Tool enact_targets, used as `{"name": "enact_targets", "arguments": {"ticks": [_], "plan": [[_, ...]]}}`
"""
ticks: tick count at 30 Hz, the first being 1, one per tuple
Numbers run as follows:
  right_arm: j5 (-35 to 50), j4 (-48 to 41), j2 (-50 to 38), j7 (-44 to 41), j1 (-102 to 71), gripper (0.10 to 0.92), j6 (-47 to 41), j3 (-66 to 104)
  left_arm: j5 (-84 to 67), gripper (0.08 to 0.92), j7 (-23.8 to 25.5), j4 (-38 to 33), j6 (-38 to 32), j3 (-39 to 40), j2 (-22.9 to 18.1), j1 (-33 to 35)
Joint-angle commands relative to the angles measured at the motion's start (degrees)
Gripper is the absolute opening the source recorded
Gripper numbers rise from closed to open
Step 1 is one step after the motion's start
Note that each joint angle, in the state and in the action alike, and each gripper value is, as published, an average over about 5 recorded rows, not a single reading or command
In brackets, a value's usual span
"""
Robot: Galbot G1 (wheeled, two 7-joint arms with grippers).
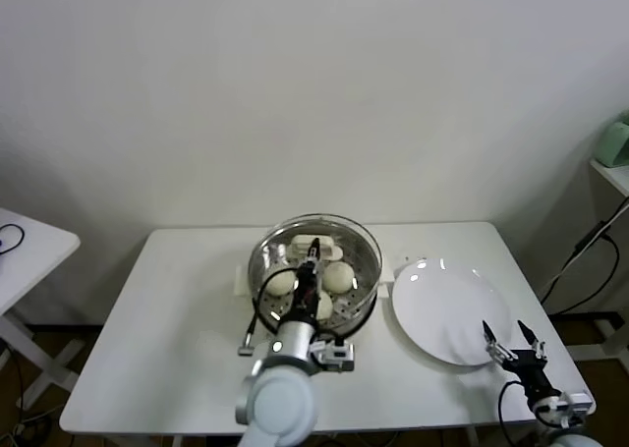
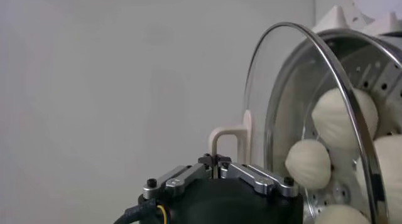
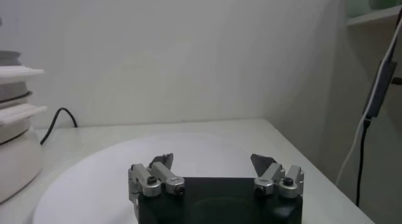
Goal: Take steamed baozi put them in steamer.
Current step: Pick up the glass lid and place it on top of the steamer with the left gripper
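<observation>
Head view: the steamer [image 1: 314, 265] is seen at the centre of the white table [image 1: 177, 319], with the buns [image 1: 337, 276] resting on its perforated tray under a glass lid [image 1: 359, 241]. The left gripper [image 1: 312, 253] is positioned over the pot, clenched on the lid's cream handle [image 2: 227, 138]. At the lower right of the frame, the right gripper [image 1: 512, 339] is parked with fingers spread wide, holding nothing, beside the bare white plate [image 1: 442, 309].
</observation>
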Motion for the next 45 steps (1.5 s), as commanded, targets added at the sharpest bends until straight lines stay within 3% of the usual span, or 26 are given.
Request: {"name": "enact_targets", "arguments": {"ticks": [1,45], "plan": [[0.1,-0.2,0.0,-0.1,-0.3,0.823,0.2,0.1,2.5,0.127,-0.7,3.8,0.3,1.1,-4.1,-0.4],[0.0,0.6,0.6,-0.8,-1.0,0.823,1.0,0.4,2.7,0.127,-2.6,7.0,0.4,-1.1,-3.1,0.0]]}}
